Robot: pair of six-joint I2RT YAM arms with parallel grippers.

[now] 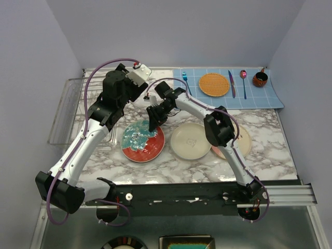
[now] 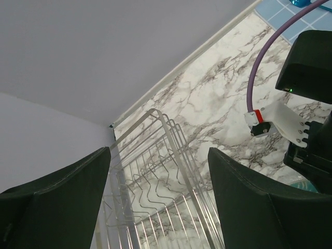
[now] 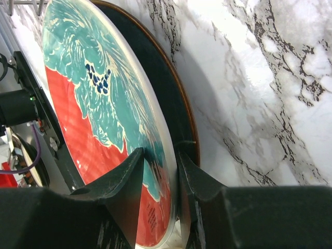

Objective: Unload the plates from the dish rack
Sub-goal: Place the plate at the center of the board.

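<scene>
The plate [image 3: 98, 119] looks glossy glazed ceramic, the dish rack [image 2: 155, 176] shiny metal wire, and the table [image 3: 270, 62] beside the rack polished and marble-patterned.

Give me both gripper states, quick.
Left gripper: open, empty, pointed toward the dish rack.
Right gripper: closed on the rim of the teal and red plate.

left fingers [image 2: 52, 202] spread wide | right fingers [image 3: 119, 202] pinching teal plate [image 3: 88, 93] rim
</scene>
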